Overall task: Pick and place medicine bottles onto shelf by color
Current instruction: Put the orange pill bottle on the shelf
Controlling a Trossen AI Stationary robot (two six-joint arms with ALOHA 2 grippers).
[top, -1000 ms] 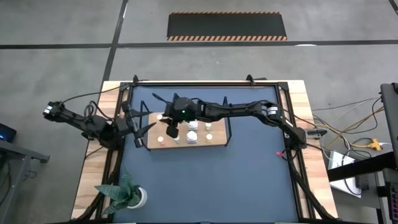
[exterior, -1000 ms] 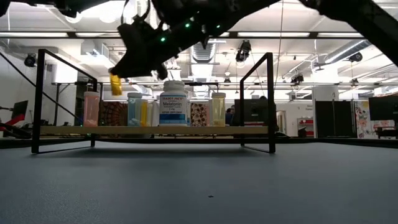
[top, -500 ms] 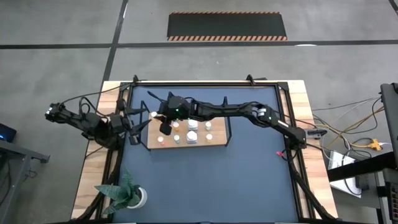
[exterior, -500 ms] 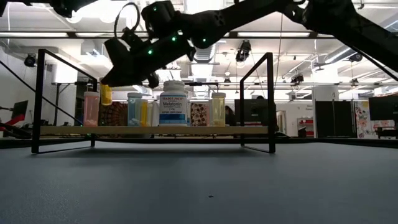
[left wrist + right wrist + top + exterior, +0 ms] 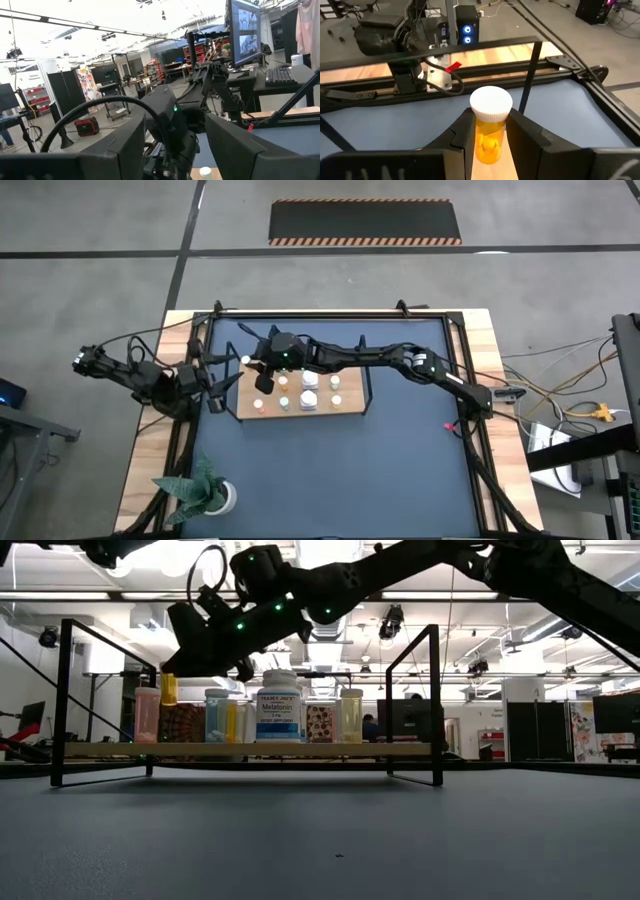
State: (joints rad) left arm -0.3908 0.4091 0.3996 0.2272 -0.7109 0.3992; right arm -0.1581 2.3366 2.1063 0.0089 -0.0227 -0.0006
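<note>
Right gripper (image 5: 490,137) was clamped on the yellow bottle (image 5: 490,125), shelf (image 5: 250,749) right below; I'd lower it straight, then let go.

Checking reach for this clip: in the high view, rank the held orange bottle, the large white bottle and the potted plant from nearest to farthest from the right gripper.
1. Orange bottle, inside the right gripper, over the shelf's left end.
2. Large white bottle, mid-shelf.
3. Potted plant, near-left table corner.

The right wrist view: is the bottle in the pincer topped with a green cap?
No, the amber bottle between the right pincer fingers has a white cap.
</note>
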